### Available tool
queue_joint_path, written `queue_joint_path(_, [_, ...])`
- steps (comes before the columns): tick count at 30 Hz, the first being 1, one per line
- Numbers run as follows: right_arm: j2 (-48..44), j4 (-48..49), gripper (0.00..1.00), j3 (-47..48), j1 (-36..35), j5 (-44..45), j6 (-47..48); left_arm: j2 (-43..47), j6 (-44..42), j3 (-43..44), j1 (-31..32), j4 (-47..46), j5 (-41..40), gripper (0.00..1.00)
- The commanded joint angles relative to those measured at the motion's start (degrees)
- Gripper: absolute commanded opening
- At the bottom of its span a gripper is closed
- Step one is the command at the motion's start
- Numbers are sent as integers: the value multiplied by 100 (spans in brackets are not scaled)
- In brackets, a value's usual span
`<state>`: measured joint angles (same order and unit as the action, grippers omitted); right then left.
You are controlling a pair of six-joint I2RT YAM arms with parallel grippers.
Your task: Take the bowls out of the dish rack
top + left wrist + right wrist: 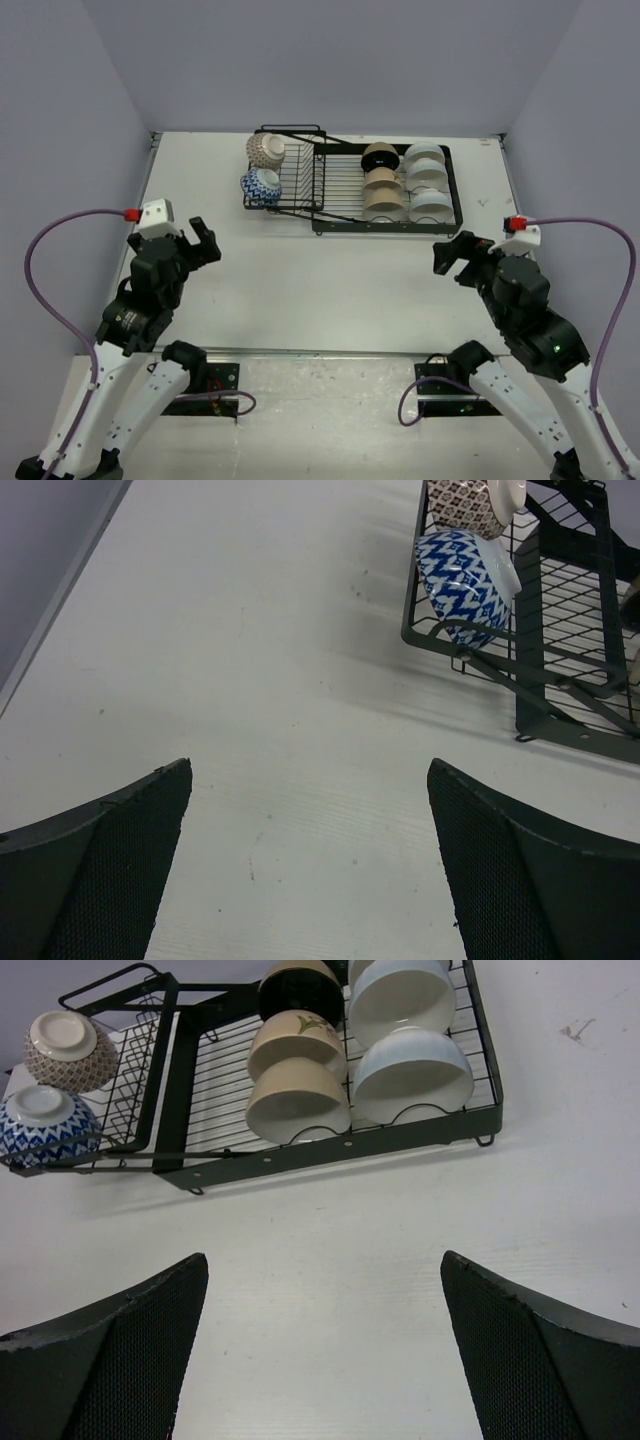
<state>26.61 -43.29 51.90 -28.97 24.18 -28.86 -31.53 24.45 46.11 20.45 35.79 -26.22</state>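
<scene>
Two patterned bowls lie tipped on their sides in the smaller raised basket at the left end of the dish rack (345,182): a brown net-patterned bowl (266,150) toward the back and a blue zigzag-patterned bowl (261,186) just in front of it. In the longer section to the right, a row of beige bowls (383,184) stands on edge among the tines. A row of white bowls (428,180) stands just beside it on the right. The rack rests toward the far side of the white table (320,290). The left gripper (203,243) hovers over bare table near the rack's left front, its fingers spread wide and holding nothing. The right gripper (452,255) hovers near the rack's right front corner, likewise spread wide and empty.
</scene>
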Motion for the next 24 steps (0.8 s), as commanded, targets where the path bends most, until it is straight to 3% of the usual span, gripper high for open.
queue_joint_path(1, [72,425,99,-145,-12,-631,230,-177,154,256,30,-266,857,100])
queue_joint_path(2, [72,470,99,-162,-12,-791,232,-222,157,258,30,-266,864,100])
queue_joint_path(6, [55,698,99,-294,-12,-1565,469,-363,911,505,30,-905,2529,100])
queue_joint_path(10, [11,927,99,-426,-12,-2083,408,-678,1501,461,30,-2194,2912,100])
queue_joint_path(13, [11,1138,99,-514,-12,-2392,355,-1468,1510,696,-189,-2428,2657,100])
queue_joint_path(14, [46,1199,99,-532,-12,-2566,338,-1931,1545,976,-704,-2515,2883,100])
queue_joint_path(16, [107,1235,99,-532,-12,-2778,302,-2477,2071,823,-1696,-3414,4495,100])
queue_joint_path(17, [107,1252,99,-540,-12,-2831,294,-2698,2299,821,-1989,-3873,4503,100])
queue_joint_path(18, [134,1270,99,-532,-12,-2884,285,-2970,2754,769,-2357,-4139,5338,100])
queue_joint_path(20, [143,1305,99,-549,-12,-3016,241,-3820,3187,751,-2929,-5017,6064,100])
queue_joint_path(21, [125,1331,99,-567,-12,-3060,232,-4087,3668,664,-3045,-5873,6737,100])
queue_joint_path(24, [99,1446,99,-672,-12,-3139,214,-4800,4338,418,-3187,-7195,7410,100])
